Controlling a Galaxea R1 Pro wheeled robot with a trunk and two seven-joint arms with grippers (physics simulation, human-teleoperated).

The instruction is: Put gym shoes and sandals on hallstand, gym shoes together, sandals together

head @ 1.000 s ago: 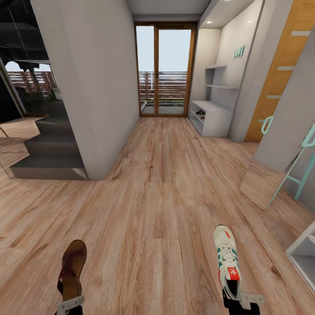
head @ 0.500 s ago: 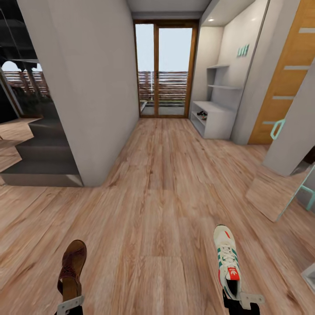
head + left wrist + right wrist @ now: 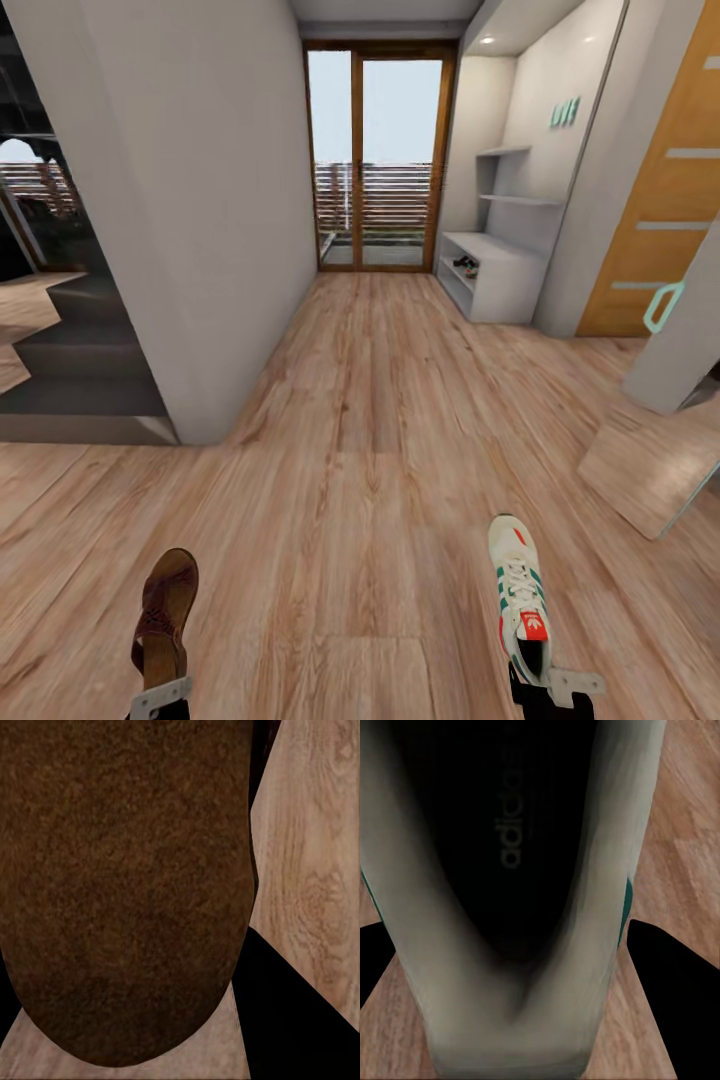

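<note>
Two shoes ride in the grippers above the corridor floor (image 3: 370,480). The left gripper (image 3: 160,697) is clamped on the heel end of a brown sandal (image 3: 165,610), whose toe points straight out ahead of the fingers; in the left wrist view its dark grainy leather (image 3: 127,885) lies right up against the camera, with a black finger (image 3: 292,1020) beside it. The right gripper (image 3: 552,690) is closed on the heel of a gym shoe (image 3: 520,595), the toe likewise pointing away from the fingertips. That sneaker is cream-white with green side stripes, white laces and a red-orange tongue tab; the right wrist view looks into its dark interior (image 3: 502,847), printed with a brand word, dark fingers flanking the heel.

Ahead of both held shoes the wood planks run bare toward a glass door (image 3: 378,155). A grey wall (image 3: 200,220) bounds the corridor on the left-gripper side. The hallstand (image 3: 495,275), pale bench with wall shelves and mint letters, stands far ahead on the right-gripper side, something small and dark on its low shelf.
</note>
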